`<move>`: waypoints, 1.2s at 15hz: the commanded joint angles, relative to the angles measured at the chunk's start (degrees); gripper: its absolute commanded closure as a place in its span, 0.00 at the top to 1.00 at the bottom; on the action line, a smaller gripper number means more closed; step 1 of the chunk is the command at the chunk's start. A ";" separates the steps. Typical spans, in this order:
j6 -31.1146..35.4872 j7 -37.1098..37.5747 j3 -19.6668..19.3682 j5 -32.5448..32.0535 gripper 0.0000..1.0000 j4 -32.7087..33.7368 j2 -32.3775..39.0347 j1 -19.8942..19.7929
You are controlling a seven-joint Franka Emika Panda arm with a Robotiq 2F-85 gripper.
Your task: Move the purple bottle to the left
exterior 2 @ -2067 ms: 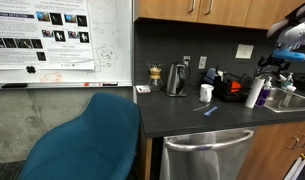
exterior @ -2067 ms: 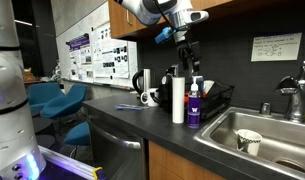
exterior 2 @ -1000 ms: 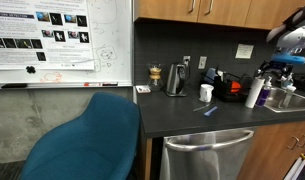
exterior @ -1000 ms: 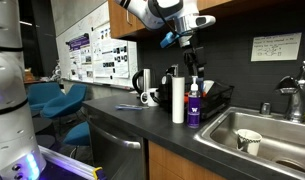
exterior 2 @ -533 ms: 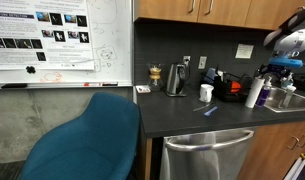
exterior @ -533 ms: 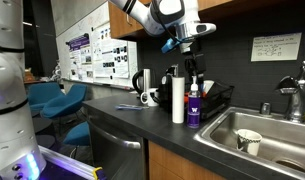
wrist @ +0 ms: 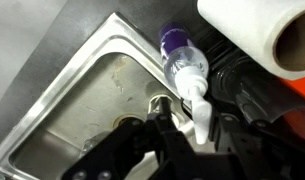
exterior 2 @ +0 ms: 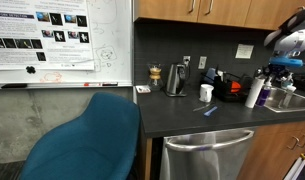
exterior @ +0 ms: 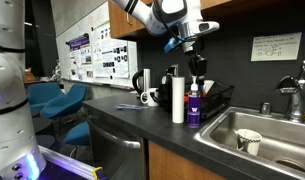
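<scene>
The purple bottle [exterior: 194, 108] stands on the dark counter at the sink's edge, next to a white paper-towel roll [exterior: 178, 98]; in an exterior view it [exterior 2: 262, 96] is small behind the roll. In the wrist view the bottle [wrist: 182, 60] shows from above with its white pump top. My gripper [wrist: 195, 118] hangs straight over it [exterior: 196, 72], with one finger on either side of the pump. The jaws are partly drawn in, and a gap still shows on one side of the pump.
A steel sink [exterior: 267, 122] with a cup [exterior: 248, 140] lies beside the bottle. A black dish rack [exterior: 218, 98] stands behind it. A white mug [exterior: 150, 97] and a kettle [exterior 2: 176, 78] sit further along the counter. A blue chair [exterior 2: 87, 140] stands in front.
The gripper has come down over the bottle's pump top and its jaws have narrowed around it. The bottle has not moved.
</scene>
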 commanded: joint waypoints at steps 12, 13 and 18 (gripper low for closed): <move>-13.61 3.23 0.22 -10.02 0.04 5.02 -5.96 1.34; -14.38 3.28 0.35 -10.90 0.04 5.13 -6.94 1.45; -18.09 4.73 1.18 -18.20 0.04 3.37 -13.25 1.40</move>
